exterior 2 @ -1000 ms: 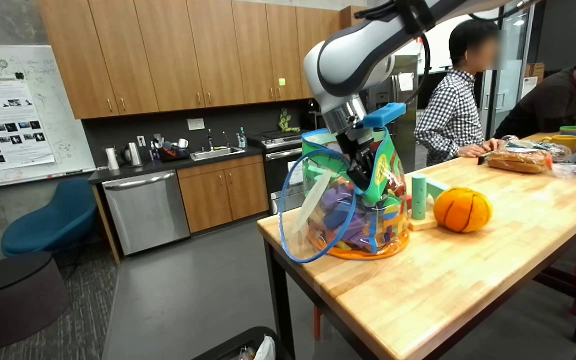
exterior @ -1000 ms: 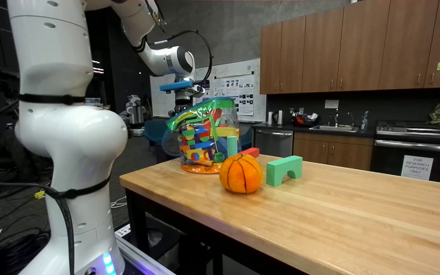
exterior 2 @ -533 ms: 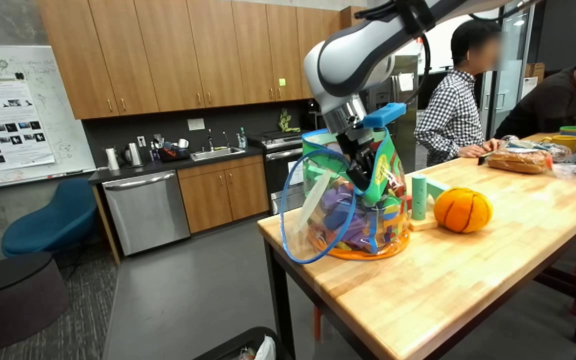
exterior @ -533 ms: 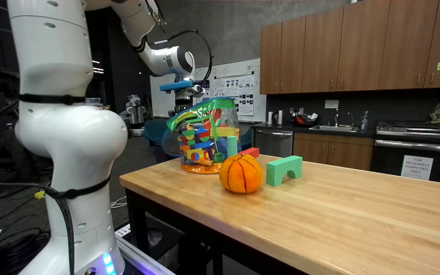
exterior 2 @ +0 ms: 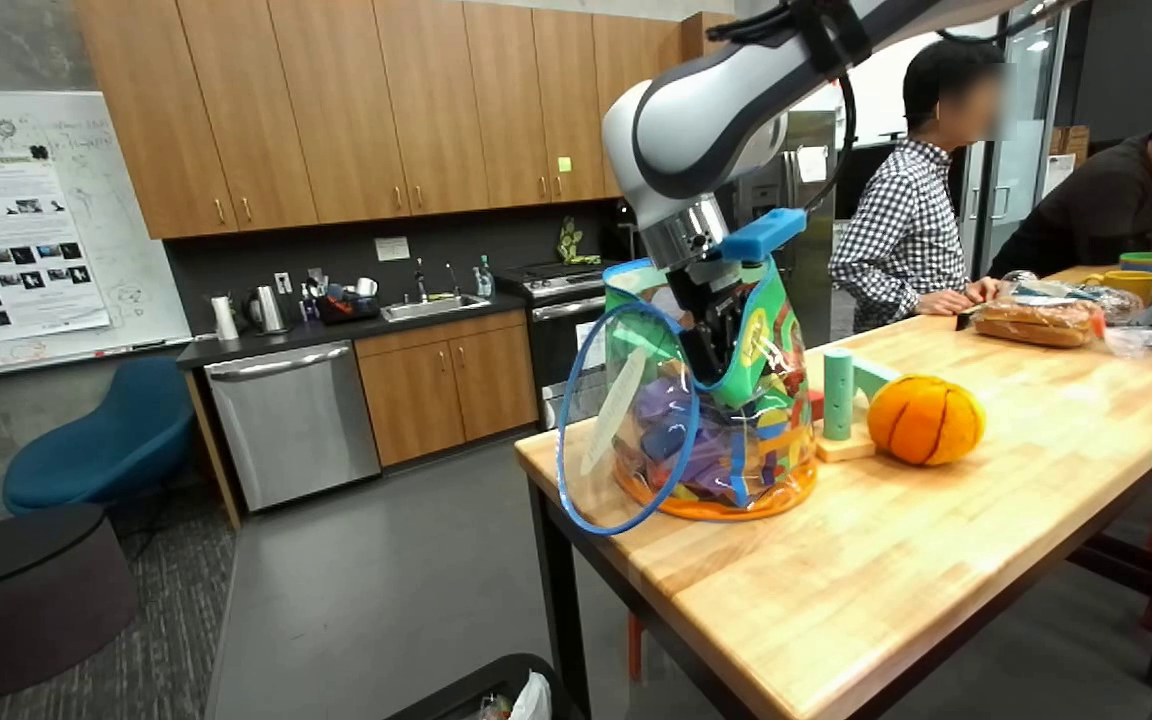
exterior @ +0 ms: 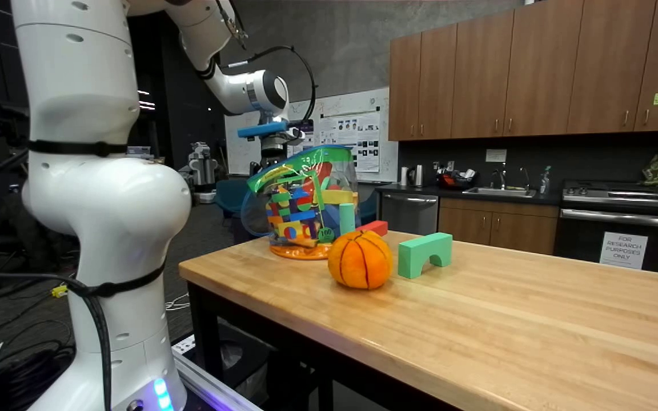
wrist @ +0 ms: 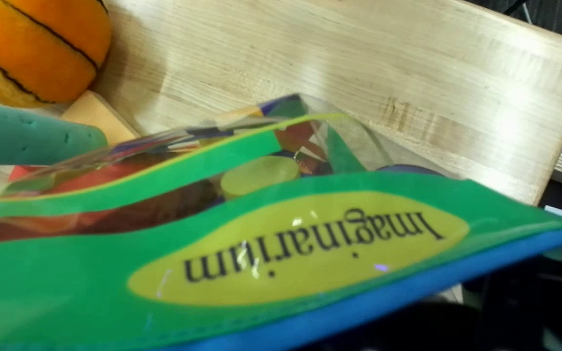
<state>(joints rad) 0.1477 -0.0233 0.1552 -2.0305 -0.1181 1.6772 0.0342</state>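
A clear toy bag with a green band (wrist: 310,248) and blue rim, filled with coloured blocks, stands on the wooden table. My gripper (exterior 2: 710,352) reaches down at its open mouth, close against the blue rim. In the wrist view that rim hides most of my dark fingers, so their spacing is unclear. The bag's clear lid (exterior 2: 616,410) hangs open over one side. Beside the bag stand a green cylinder (exterior 2: 838,395) and an orange pumpkin-like plush ball (exterior: 360,260). A green arch block (exterior: 425,254) and a red block (exterior: 373,228) lie close by.
Farther along the table (exterior 2: 896,560) are a bread loaf (exterior 2: 1041,322) in plastic and a yellow mug (exterior 2: 1126,284). Two people stand at that end. A bin (exterior 2: 491,690) is on the floor. The bag sits near a table corner.
My gripper has shifted slightly left in an exterior view and its dark fingers look different in outline. The bag's rim and hanging lid have moved a little left with it.
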